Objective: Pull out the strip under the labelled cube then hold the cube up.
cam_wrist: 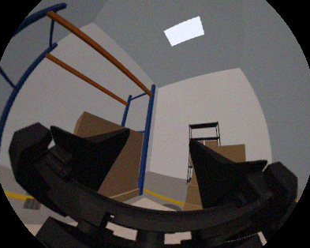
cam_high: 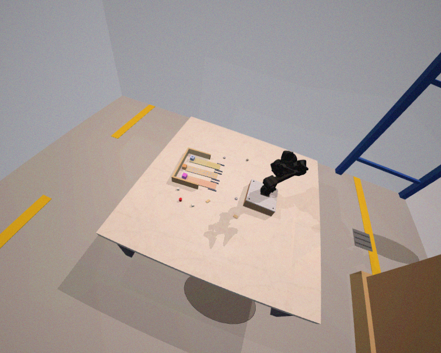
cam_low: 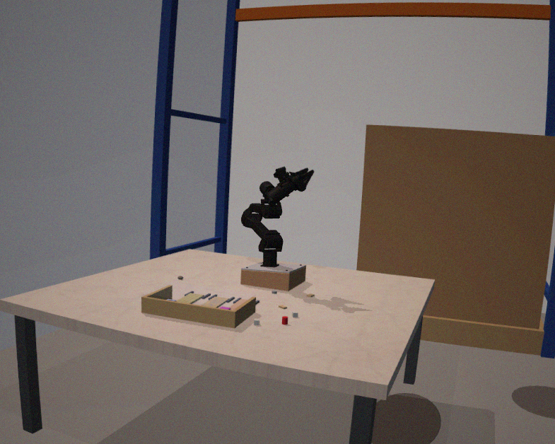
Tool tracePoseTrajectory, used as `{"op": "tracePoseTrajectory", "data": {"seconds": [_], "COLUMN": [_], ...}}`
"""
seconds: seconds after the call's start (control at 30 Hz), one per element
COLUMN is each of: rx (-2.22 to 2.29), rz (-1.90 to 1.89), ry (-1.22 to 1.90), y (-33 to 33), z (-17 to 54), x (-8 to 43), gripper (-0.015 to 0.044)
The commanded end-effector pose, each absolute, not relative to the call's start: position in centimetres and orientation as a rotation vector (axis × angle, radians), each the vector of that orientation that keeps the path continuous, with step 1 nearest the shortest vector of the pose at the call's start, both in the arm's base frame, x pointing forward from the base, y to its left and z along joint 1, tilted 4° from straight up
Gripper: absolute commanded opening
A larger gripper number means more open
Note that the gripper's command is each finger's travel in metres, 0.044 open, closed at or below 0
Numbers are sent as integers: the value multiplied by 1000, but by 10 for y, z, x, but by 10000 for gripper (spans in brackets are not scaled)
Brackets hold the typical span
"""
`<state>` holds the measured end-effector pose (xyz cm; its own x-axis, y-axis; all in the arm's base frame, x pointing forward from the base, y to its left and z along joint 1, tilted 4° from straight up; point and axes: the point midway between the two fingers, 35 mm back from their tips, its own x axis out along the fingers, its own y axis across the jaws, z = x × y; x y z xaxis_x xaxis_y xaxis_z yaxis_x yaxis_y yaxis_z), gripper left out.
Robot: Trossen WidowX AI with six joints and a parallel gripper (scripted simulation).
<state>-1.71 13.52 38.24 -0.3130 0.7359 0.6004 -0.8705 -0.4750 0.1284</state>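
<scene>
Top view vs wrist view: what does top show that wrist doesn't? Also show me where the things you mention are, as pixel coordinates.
Only top: the tray (cam_high: 185,184) with three cubes (cam_high: 192,157), the red cylinder (cam_high: 180,199) and the arm's base box (cam_high: 259,209).
Only wrist: a lit ceiling panel (cam_wrist: 184,31) and a black shelf unit (cam_wrist: 203,125).
Both: the gripper (cam_wrist: 160,137), fingers apart in wrist, and blue rack posts (cam_high: 393,110) (cam_wrist: 148,138).

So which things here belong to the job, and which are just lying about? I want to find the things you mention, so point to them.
Job:
- three cubes (cam_high: 192,157) (cam_high: 184,166) (cam_high: 184,175)
- three strips (cam_high: 205,163) (cam_high: 201,172) (cam_high: 202,182)
- tray (cam_high: 185,182) (cam_low: 191,313)

Lying about:
- red cylinder (cam_high: 180,199) (cam_low: 285,320)
- flat tan pieces (cam_high: 208,201) (cam_high: 235,216) (cam_low: 282,306) (cam_low: 310,295)
- small grey pieces (cam_high: 236,198) (cam_high: 247,159) (cam_low: 274,292) (cam_low: 180,277)
</scene>
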Motion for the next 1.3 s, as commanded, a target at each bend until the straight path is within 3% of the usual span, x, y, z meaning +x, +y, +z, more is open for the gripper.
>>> {"op": "tracePoseTrajectory", "data": {"seconds": [0.0, 0.37, 0.73, 0.9, 1.1, 1.27], "rx": [741, 729, 438, 250, 14, -12], "rz": [1930, 1191, 428, 134, -141, -165], "ry": [-266, -187, 80, 284, 591, 629], "y": [136, 160, 93, 38, -30, -38], "z": [383, 370, 276, 220, 156, 149], "x": [-15, 149, 291, 319, 318, 316], "gripper": [400, 400, 400, 400, 400, 400]}}
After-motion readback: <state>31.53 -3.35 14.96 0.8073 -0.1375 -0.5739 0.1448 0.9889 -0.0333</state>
